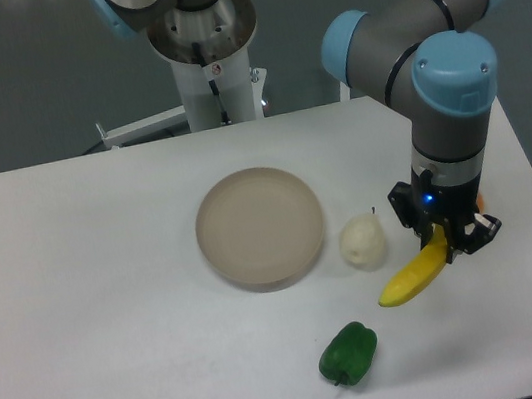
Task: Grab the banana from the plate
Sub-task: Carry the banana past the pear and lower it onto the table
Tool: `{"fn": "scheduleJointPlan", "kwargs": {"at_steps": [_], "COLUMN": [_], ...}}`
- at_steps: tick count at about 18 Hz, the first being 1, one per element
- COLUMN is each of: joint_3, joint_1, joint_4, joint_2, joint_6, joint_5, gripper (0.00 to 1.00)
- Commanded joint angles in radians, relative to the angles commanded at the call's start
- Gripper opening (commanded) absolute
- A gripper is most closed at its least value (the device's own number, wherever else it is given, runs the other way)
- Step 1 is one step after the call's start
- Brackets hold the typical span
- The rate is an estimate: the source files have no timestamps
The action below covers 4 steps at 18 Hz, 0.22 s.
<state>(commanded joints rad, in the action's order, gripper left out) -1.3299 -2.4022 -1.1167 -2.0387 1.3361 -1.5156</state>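
Note:
The yellow banana [410,279] hangs from my gripper [445,245], held by its upper right end, with its lower left tip well above the white table to the right of the plate. The gripper is shut on the banana; its fingers are partly hidden by the wrist. The round beige plate [260,227] sits in the middle of the table with nothing on it, well to the left of the gripper.
A pale whitish pear [363,242] stands just right of the plate, close to the banana's left. A green pepper [348,353] lies near the front edge. The arm's base column [208,57] stands at the back. The table's right edge is near the gripper.

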Motion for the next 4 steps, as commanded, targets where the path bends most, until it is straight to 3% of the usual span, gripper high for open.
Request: {"fn": "scheduleJointPlan", "kwargs": {"at_steps": [4], "joint_3": [-0.003], "joint_1": [0.000], "joint_4": [0.000], "joint_2": [0.002], "joint_6": [-0.002], "joint_5": [-0.003], "gripper": [0.24]}}
